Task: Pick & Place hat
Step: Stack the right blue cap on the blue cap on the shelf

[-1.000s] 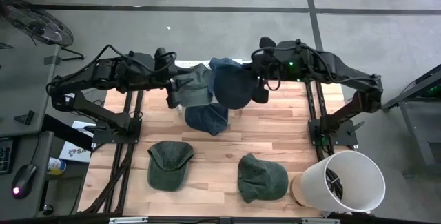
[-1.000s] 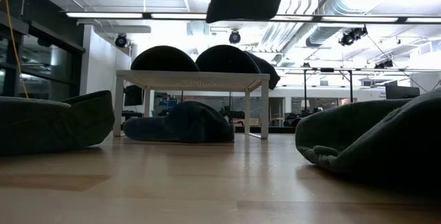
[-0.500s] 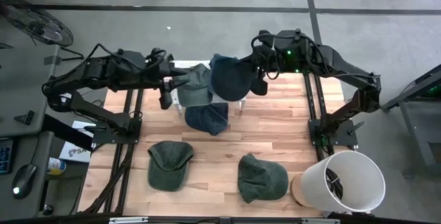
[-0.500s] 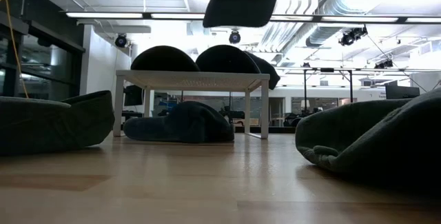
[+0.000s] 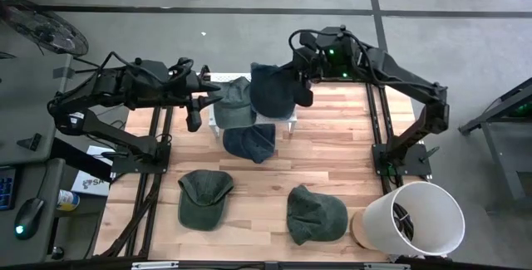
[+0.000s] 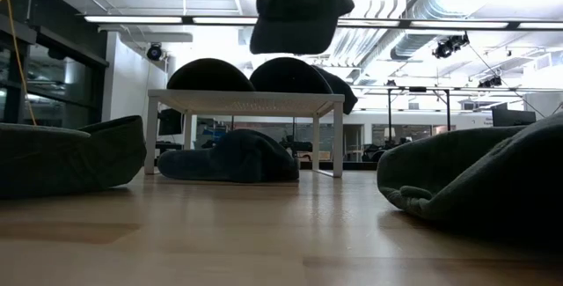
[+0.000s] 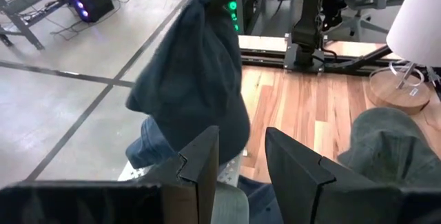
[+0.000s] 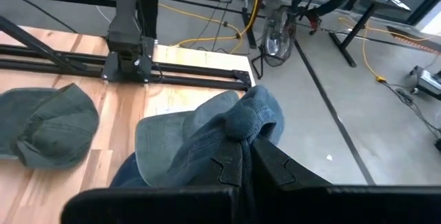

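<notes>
Dark blue hat (image 5: 271, 91), 2 seemingly olive-green caps (image 5: 204, 197), white lamp (image 5: 420, 220).

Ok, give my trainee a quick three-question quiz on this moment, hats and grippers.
1. True or false: the right gripper is shut on the dark hat, held in the air above the small white stand.
2. How many hats lie flat on the wooden table, off the stand? A) one B) three C) five
3. Fill in: the left gripper is ____ and holds nothing.

Key: 1 true; 2 B; 3 open
</notes>
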`<state>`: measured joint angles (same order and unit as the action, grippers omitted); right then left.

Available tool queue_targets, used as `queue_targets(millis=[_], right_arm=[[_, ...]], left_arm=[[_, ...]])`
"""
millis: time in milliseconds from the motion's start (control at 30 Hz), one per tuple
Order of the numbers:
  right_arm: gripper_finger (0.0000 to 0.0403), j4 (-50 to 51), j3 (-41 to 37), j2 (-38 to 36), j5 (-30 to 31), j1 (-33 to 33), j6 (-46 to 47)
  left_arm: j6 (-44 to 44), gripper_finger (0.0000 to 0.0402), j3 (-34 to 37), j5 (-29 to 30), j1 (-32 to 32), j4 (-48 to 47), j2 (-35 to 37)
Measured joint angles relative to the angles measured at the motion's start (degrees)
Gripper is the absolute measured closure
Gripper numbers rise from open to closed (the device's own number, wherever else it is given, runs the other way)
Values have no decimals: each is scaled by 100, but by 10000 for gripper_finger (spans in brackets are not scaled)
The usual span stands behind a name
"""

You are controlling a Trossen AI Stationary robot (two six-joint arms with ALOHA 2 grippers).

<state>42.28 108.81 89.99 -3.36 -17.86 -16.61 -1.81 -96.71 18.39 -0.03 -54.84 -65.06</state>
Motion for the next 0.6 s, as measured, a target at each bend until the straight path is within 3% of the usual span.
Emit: queue_targets(millis=[600], right_arm=[[402, -20, 0, 305, -112, -482, -41]], left_arm=[[-8, 284, 0, -92, 0, -69, -2]])
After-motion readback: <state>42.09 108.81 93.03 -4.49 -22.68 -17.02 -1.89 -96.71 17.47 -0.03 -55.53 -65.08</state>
